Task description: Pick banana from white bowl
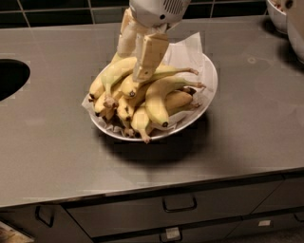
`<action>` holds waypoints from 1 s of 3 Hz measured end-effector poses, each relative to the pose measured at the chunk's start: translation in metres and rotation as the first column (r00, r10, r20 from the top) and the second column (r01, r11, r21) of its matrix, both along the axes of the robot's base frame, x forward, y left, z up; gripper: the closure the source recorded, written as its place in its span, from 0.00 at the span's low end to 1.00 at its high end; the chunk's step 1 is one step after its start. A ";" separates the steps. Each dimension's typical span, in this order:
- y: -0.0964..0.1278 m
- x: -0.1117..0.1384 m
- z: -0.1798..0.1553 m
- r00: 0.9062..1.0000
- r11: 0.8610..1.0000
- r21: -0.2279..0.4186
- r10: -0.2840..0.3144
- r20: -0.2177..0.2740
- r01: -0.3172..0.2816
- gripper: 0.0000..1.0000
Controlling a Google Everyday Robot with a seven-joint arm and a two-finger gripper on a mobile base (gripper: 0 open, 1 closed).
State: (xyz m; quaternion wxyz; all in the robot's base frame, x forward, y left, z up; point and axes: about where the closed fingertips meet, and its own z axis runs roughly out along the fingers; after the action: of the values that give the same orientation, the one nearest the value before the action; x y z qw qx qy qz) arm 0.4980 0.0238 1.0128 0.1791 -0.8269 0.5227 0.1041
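The white bowl (209, 90), lined with crinkled white paper (188, 47), sits mid-counter and holds several bananas in a heap. The banana (161, 73) is long and slender and lies on top of the heap. Its thin stem points right and its dark tip points left. My gripper (131, 69) comes down from the top of the view onto the heap. Its cream fingers (148, 54) stand on either side of this banana's left half. The far finger's tip is in view just above the fruit.
A dark round sink cutout (12, 78) lies at the counter's left edge. Other white bowls (286, 14) stand at the back right corner. Drawers with handles (179, 204) run below the counter's front edge. A dark tiled wall is behind.
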 end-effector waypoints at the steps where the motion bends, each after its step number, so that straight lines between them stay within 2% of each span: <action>1: 0.002 -0.001 -0.005 1.000 1.000 0.006 0.003 -0.026 -0.003 0.47; 3: 0.004 -0.004 -0.008 0.999 1.000 0.008 -0.005 -0.054 0.006 0.48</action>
State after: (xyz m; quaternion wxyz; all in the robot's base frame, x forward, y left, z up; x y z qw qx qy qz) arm 0.4937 0.0280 1.0046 0.1683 -0.8217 0.5293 0.1279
